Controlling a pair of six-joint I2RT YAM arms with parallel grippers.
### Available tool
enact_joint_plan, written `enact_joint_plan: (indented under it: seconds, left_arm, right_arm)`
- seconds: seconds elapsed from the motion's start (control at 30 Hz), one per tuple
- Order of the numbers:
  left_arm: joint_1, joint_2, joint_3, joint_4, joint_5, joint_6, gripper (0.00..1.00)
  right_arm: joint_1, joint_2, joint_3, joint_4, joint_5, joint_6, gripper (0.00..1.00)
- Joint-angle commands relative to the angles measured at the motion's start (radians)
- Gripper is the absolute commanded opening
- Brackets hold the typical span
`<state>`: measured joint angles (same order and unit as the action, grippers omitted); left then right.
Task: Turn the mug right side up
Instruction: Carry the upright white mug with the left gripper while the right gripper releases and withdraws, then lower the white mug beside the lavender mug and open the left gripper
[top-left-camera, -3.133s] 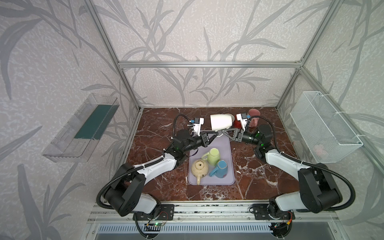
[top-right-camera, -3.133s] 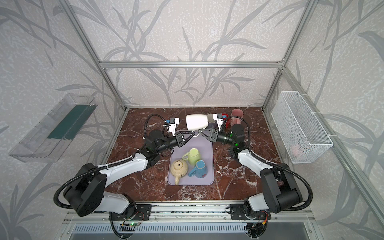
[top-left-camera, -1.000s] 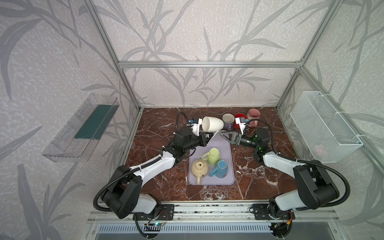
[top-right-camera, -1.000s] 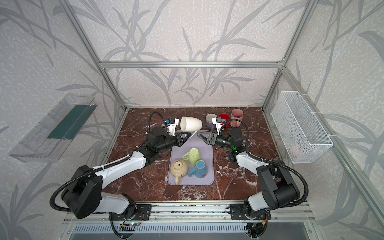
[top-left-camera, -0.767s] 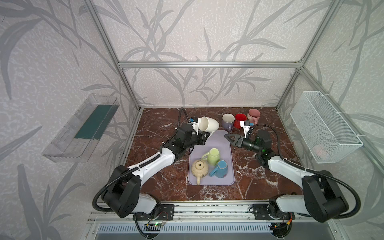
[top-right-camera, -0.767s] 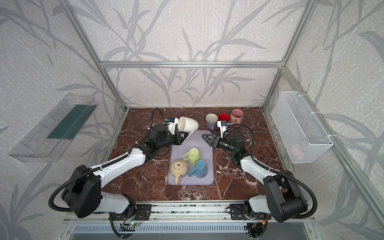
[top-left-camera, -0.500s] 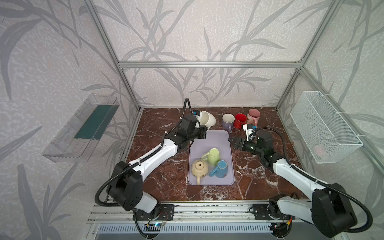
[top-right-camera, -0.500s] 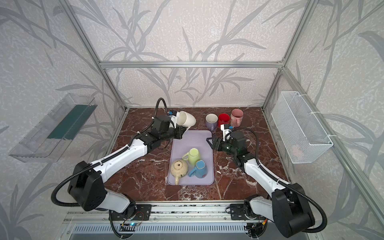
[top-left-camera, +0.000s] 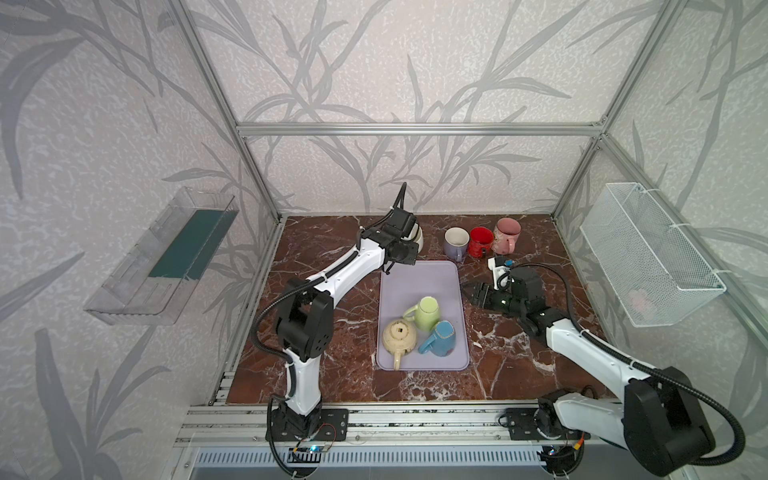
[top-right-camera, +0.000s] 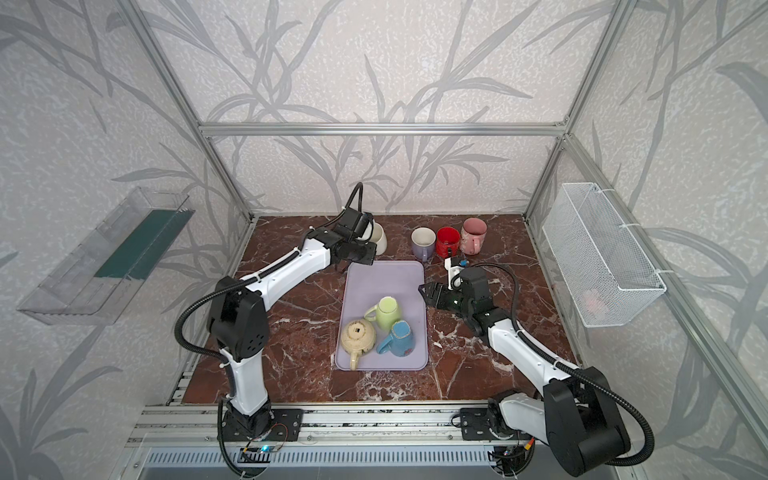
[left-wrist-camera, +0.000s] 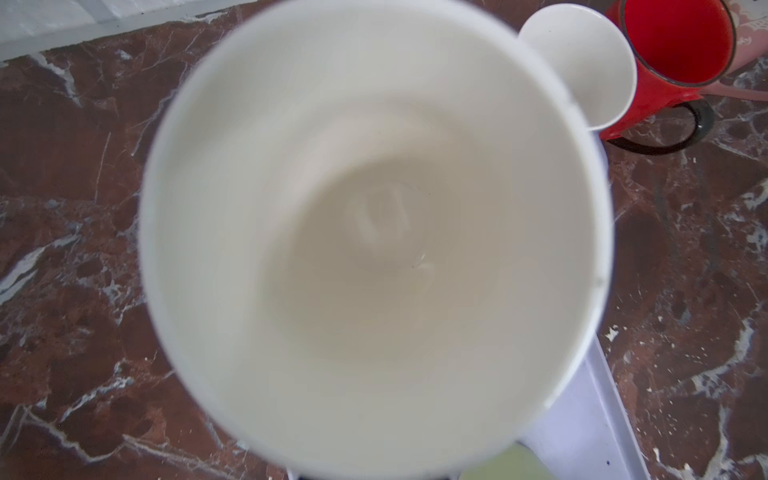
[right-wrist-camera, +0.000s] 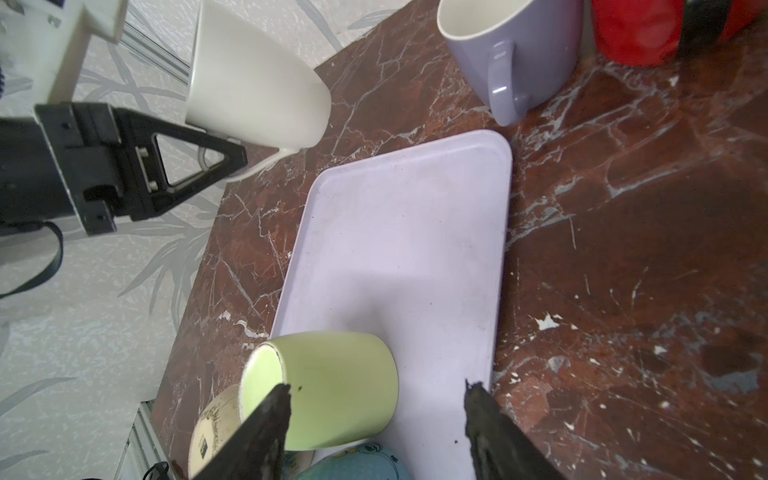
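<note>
The left gripper (right-wrist-camera: 232, 160) clamps the white mug (right-wrist-camera: 253, 83) by its handle, mouth up, for setting down. The right gripper (right-wrist-camera: 378, 386) is apart, empty.

Left arm (top-left-camera: 353, 266) outstretched far forward, left fingers (right-wrist-camera: 230, 157) pinched together; right arm (top-left-camera: 590, 349) low, right fingers (right-wrist-camera: 266, 432) spread apart.

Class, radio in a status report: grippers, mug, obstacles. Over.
Left gripper shut on handle of glossy cream ceramic mug; right gripper open, empty. Mug mouth-up, slightly tilted, base well above brown marble tabletop. Lavender ceramic mug nearby, apart.
</note>
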<state>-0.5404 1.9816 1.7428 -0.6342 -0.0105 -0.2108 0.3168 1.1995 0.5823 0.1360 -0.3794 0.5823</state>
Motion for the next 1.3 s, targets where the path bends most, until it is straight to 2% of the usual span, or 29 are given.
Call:
enact_joint_plan:
  seconds: [0.0, 0.37, 0.53, 0.9, 1.27]
  left_arm:
    - [0.0, 0.062, 0.135, -0.057, -0.036, 0.061, 0.0]
    - [-0.004, 0.338, 0.491, -0.154, -0.015, 0.112, 0.0]
    - [-0.018, 0.413, 0.577, -0.186, -0.006, 0.148, 0.0]
    - [-0.058, 0.528, 0.692, -0.219, -0.029, 0.192, 0.0]
    - [-0.071, 0.559, 0.728, -0.238, -0.034, 0.208, 0.0]
  right_arm:
    - [0.009, -0.027, -0.012, 0.019, 0.042, 0.008, 0.67]
    - [0.027, -0.012, -0.026, 0.054, 0.049, 0.015, 0.66]
    - [0.047, -0.026, -0.025, 0.045, 0.077, -0.005, 0.66]
    - [0.066, -0.021, -0.023, 0.038, 0.095, -0.025, 0.66]
    - [0.067, -0.012, -0.028, 0.053, 0.089, -0.019, 0.66]
